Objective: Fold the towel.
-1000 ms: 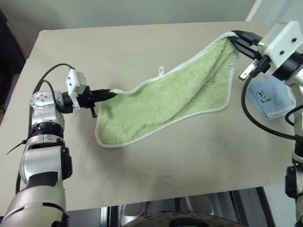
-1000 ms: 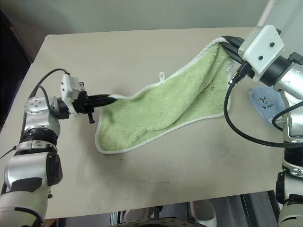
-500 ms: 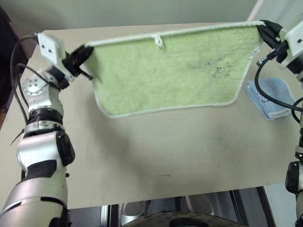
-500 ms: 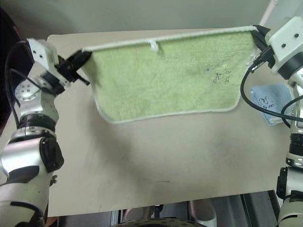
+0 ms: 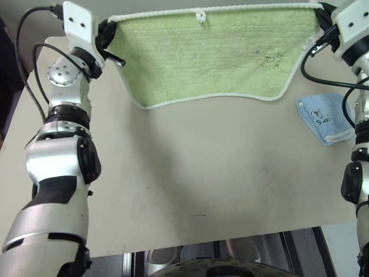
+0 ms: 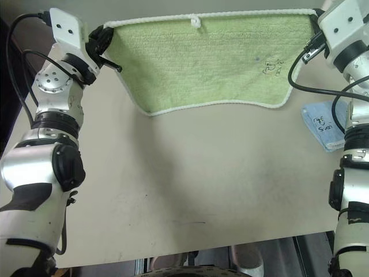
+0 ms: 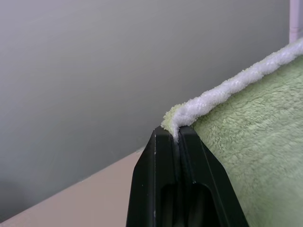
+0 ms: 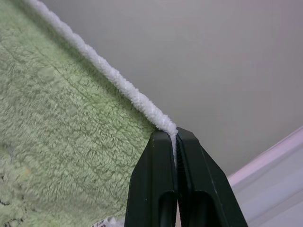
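The light green towel point(image 5: 213, 55) hangs spread flat in the air above the far part of the table point(image 5: 207, 167), its top edge pulled taut between both arms. Its white loop tag point(image 5: 200, 15) sits at the middle of the top edge and a black doodle mark point(image 5: 271, 60) shows near its right side. My left gripper point(image 5: 108, 30) is shut on the towel's upper left corner point(image 7: 176, 118). My right gripper point(image 5: 320, 12) is shut on the upper right corner point(image 8: 166, 126). The lower edge hangs free, curving just above the tabletop.
A smaller light blue cloth point(image 5: 326, 117) lies folded on the table at the right, near the right arm. The beige tabletop stretches open toward its near edge point(image 5: 219, 236). A grey wall stands behind the table.
Both grippers have lifted and spread apart with the towel's corners. The towel hangs flat and taut in the air, higher than half a second ago.
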Controlling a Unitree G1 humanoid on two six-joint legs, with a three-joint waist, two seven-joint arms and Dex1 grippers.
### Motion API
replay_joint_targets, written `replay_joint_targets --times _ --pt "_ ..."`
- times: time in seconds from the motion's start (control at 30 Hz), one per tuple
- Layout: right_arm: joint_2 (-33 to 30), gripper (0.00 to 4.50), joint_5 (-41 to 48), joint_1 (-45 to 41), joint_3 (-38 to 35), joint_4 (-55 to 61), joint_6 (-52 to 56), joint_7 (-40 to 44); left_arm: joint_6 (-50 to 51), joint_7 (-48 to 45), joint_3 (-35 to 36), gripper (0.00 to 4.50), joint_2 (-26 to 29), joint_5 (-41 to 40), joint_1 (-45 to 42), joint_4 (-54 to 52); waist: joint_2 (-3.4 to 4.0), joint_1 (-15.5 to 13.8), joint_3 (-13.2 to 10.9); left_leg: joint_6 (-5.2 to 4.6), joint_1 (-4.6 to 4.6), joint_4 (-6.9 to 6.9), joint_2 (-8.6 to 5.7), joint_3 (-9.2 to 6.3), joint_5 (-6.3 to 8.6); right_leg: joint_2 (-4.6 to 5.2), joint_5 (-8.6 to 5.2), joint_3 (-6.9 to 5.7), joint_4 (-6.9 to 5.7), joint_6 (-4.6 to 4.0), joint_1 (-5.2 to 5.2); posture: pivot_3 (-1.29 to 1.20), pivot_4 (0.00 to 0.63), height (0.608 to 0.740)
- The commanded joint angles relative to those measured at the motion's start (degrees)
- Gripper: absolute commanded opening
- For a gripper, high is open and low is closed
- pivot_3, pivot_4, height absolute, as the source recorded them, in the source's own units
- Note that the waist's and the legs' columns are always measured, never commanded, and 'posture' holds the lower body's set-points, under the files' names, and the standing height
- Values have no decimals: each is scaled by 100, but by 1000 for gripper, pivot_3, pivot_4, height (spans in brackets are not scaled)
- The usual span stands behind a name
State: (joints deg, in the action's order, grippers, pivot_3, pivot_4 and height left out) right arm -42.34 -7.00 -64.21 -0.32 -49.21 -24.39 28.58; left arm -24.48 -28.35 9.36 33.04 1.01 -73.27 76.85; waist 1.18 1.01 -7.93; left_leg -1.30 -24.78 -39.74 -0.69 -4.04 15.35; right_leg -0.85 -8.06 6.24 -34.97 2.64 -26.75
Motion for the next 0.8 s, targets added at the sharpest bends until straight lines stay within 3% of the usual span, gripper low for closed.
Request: replay_joint_targets --times 0.03,0.2,0.4,0.8 --pt "-138 0 -134 -382 -83 -421 -395 -391 54 393 86 42 205 119 -326 -3 0 -8 0 30 -15 -1 1 -2 -18 1 1 -1 -2 -1 -12 0 150 740" --pt "-138 0 35 -242 -208 -458 -524 -371 -343 309 126 42 363 197 -585 -14 0 -9 0 33 -24 15 0 4 -18 4 0 -3 14 -2 -20 0 150 740" --pt "-215 0 542 744 -578 697 -219 -168 -473 -664 524 42 568 -206 -330 -31 2 -21 -2 32 -26 26 0 7 -15 6 -2 -6 16 -5 -23 0 150 740" --pt "-176 0 1823 3240 -971 4358 1807 623 306 -4035 1120 42 936 -1136 976 -242 7 15 -5 19 -22 -15 17 11 -6 -8 -3 -8 -17 -11 -21 0 150 740"
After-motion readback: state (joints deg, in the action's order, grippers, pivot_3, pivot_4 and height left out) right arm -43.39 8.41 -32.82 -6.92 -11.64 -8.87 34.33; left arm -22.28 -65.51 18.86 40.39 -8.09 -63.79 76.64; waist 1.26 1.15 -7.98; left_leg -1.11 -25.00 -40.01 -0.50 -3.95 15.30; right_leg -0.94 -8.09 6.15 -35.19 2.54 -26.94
